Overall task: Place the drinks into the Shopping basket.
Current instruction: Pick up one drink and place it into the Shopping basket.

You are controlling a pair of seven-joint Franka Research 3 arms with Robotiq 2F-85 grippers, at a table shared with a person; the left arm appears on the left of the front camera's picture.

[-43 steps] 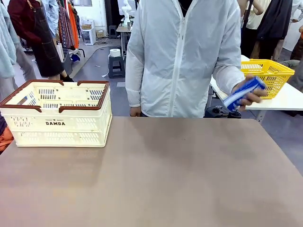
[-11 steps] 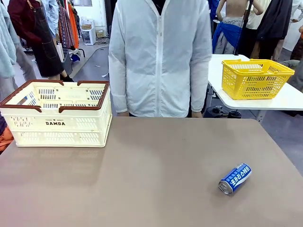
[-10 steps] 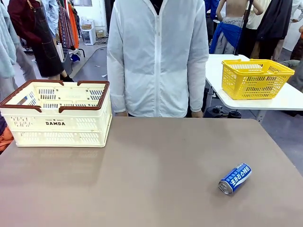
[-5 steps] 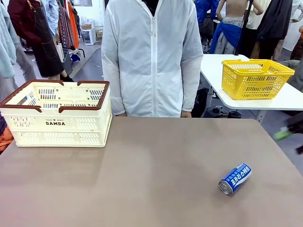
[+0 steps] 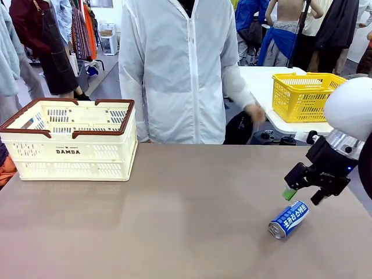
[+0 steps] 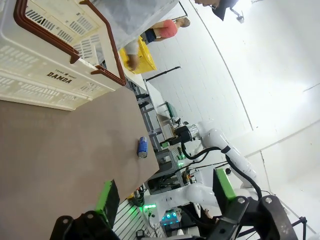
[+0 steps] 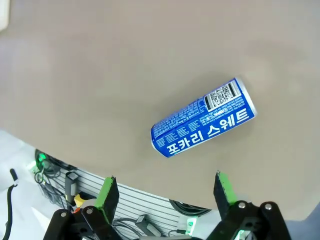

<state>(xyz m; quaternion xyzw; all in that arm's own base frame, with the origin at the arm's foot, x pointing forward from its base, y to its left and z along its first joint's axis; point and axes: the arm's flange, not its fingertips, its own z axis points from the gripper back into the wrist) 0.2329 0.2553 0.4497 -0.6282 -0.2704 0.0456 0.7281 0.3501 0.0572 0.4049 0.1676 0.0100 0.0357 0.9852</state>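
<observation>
Just below right hand (image 5: 303, 196), spread wide, blue can (image 5: 288, 219) lies on side, apparently not touching it.

Front and wrists, one shared table (image 5: 174, 232)

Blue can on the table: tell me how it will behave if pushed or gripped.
The blue can lies on its side, so a nudge would probably roll it. Its smooth printed skin looks slick for the open right pincer. As a drinks can, its walls may dent under hard squeezing.
</observation>
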